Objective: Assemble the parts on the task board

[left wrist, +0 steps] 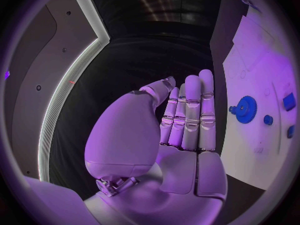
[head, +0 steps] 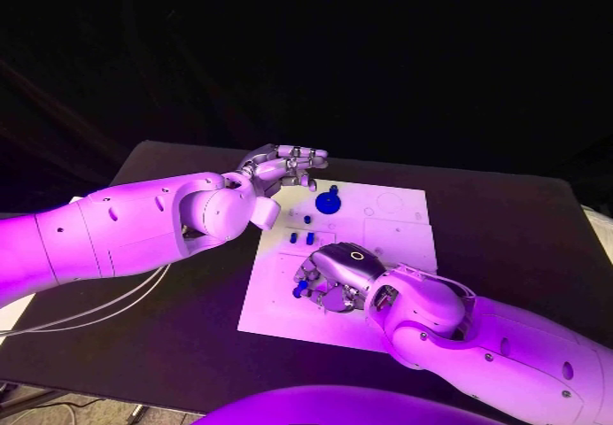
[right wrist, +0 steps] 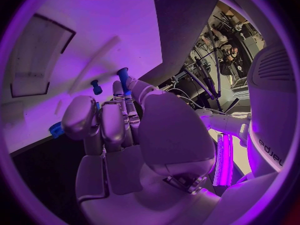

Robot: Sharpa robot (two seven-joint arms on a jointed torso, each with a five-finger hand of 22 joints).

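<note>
The white task board [head: 384,243] lies mid-table. A blue gear [head: 329,202] stands near its far left corner, with small blue parts [head: 300,237] just nearer me. My left hand [head: 283,166] hovers over the board's far left corner with its fingers extended and nothing in it. The left wrist view shows that hand [left wrist: 184,120] beside the gear [left wrist: 245,109] and a small peg [left wrist: 268,119]. My right hand [head: 335,276] is curled low over the board's left half. There is a small blue part [right wrist: 123,77] at its fingertips, close to another blue peg [right wrist: 95,86].
The black table [head: 511,230] extends around the board. Pale cables [head: 103,310] trail across its near left side. The board's far right part carries outlined recesses [head: 390,205].
</note>
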